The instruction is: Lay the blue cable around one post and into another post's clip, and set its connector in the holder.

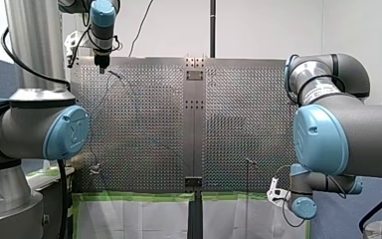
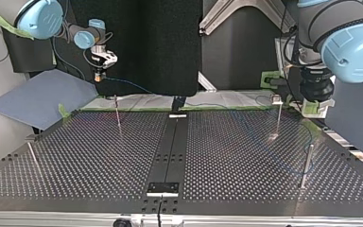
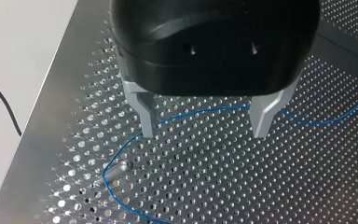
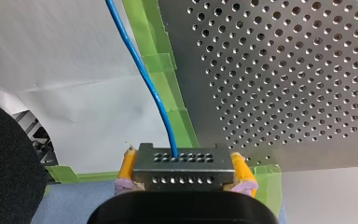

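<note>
— While hanging over the tabletop's (image 3: 242,186) far left part, held my left tool (image 3: 204,134) wide open, metal fingers (image 3: 145,116) clasping nothing.
— Saw the blue cable (image 3: 200,112) where?
— Found it passing under those fingers, bent round a post (image 3: 116,169) just beside them.
— And noted what of my right tool (image 4: 183,161)?
— Had it clamped on the connector (image 4: 181,169) between yellow pads (image 4: 128,164), off the tabletop's near right corner, beside green tape (image 4: 168,84), cable leading away along that tape.

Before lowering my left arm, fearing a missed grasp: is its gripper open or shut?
Open: on my left gripper the metal fingers stand apart, the blue cable crossing the gap.
</note>
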Tool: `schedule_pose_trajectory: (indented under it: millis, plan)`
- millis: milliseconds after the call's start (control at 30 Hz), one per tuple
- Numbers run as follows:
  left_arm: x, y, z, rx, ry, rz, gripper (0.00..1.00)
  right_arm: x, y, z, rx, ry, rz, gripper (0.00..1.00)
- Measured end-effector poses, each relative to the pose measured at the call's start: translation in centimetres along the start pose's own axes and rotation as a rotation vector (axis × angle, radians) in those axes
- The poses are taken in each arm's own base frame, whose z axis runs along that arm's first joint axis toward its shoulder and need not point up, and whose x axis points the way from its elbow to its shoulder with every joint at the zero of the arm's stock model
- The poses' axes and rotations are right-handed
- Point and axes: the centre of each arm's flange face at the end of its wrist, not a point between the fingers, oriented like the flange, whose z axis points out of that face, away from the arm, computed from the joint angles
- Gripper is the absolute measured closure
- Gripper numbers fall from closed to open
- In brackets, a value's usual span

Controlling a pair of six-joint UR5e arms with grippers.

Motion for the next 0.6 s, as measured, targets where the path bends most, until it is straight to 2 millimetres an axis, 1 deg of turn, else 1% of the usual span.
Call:
schedule_pose_trajectory:
  millis: [433,600]
  plan:
    - [0.08,-0.06,0.02,0.002,-0.002,0.0,0.0,-0.03,-0.07,-0.02,0.001,-0.001,-0.004,1.0]
    - [0.79,-0.46,0.02,0.031,-0.008,0.016,0.0,-0.11,-0.32,-0.05,0.009,-0.002,-0.012,1.0]
